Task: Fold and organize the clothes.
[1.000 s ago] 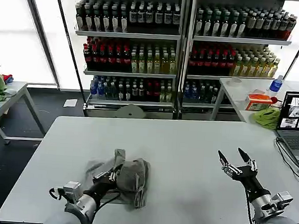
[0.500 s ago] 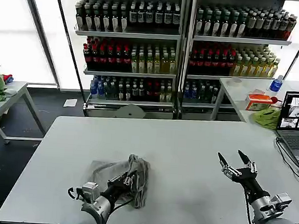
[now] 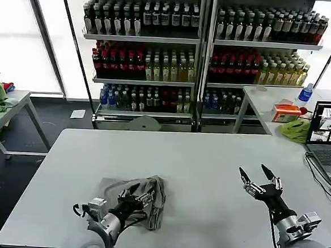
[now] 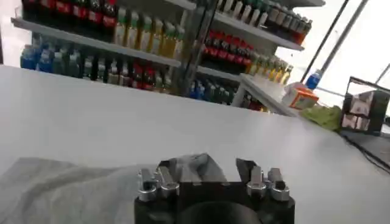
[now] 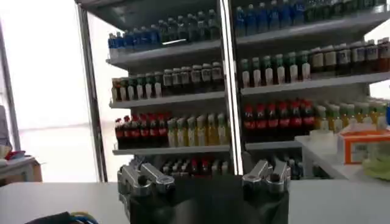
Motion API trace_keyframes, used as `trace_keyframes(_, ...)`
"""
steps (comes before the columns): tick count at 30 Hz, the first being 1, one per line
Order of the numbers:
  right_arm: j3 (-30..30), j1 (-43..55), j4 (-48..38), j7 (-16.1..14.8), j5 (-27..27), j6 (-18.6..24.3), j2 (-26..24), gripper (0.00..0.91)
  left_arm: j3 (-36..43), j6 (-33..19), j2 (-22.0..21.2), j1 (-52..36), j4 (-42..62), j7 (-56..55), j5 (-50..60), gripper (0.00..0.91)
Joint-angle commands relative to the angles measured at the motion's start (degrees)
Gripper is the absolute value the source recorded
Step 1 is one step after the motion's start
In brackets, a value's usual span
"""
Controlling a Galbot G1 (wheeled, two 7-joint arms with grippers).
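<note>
Shirt under open left gripper

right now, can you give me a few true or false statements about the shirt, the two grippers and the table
1. The grey shirt lies crumpled on the white table. True.
2. The left gripper is at the shirt. True.
3. The right gripper is shut on a shirt sleeve. False: it is open, raised above bare table, apart from the shirt.
4. The shirt is folded flat into a neat rectangle. False: it is rumpled on its right side.
5. A laptop sits at the table's right edge. True.
</note>
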Motion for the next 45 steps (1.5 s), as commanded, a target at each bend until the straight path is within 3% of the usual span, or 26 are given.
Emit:
trace_keyframes(1, -0.4, -0.1, 0.2, -0.2, 0.0, 0.3, -0.3, 0.907, -15.8, -0.1, -0.7, 2.7, -0.7, 5.4, 2.5, 0.907)
trace_keyframes(6, -0.5, 0.0, 0.2, -0.3, 0.0, 0.5, -0.2, 0.907, -24.2, -3.0, -4.3, 7.7, 3.4, 12.2, 11.9, 0.907)
trace_keyframes(11, -0.7, 0.1, 0.3, -0.3, 0.0, 0.6, -0.5, 0.907, -26.5, -4.6, -6.2, 12.4, 5.4, 13.1, 13.1, 0.907)
trace_keyframes(22, -0.9, 0.4, 0.1, -0.2, -0.2, 0.7, -0.6, 0.907, -22.4, -6.1, -11.0, 14.5, 8.5, 13.1, 17.1, 0.907)
trace_keyframes(37, -0.2, 0.6, -0.7, -1.0, -0.2, 1.8, -1.4, 0.907, -20.8, -4.7, -12.7, 9.3, 12.8, 12.8, 14.7, 0.907)
trace_keyframes(39, -0.3, 1.0, -0.7, -0.9, -0.1, 1.6, -1.5, 0.907, -20.7, -4.7, -12.8, 9.2, 13.3, 13.0, 14.6, 0.836)
trace_keyframes(42, -0.5, 1.5, -0.6, -1.0, -0.1, 1.6, -1.6, 0.907, -20.7, -4.7, -12.7, 9.4, 13.4, 13.1, 14.4, 0.292)
trace_keyframes(44, -0.6, 1.7, -0.6, -1.0, -0.1, 1.5, -1.6, 0.907, -20.7, -4.8, -12.7, 9.5, 13.3, 13.0, 14.0, 0.071)
trace_keyframes(45, -0.6, 1.6, -0.6, -1.0, -0.1, 1.5, -1.5, 0.907, -20.7, -4.8, -12.7, 9.5, 13.3, 13.0, 13.8, 0.03)
